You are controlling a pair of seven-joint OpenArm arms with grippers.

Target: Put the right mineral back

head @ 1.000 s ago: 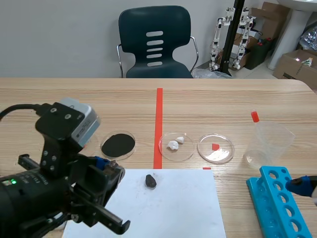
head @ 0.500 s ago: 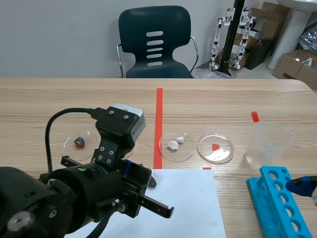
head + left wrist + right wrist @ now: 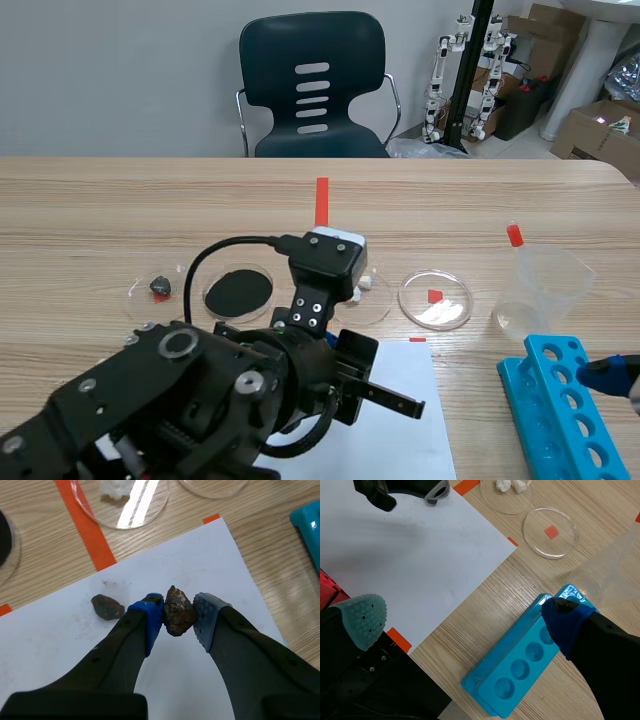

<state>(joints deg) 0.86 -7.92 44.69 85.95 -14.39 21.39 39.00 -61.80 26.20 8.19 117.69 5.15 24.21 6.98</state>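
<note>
Brown mineral (image 3: 179, 611) in left claw (image 3: 177, 616) (above white paper (image 3: 55, 645))

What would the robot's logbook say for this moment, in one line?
left gripper shut on brown mineral over white paper | dark mineral lying on paper beside it | right gripper open above blue tube rack
</note>
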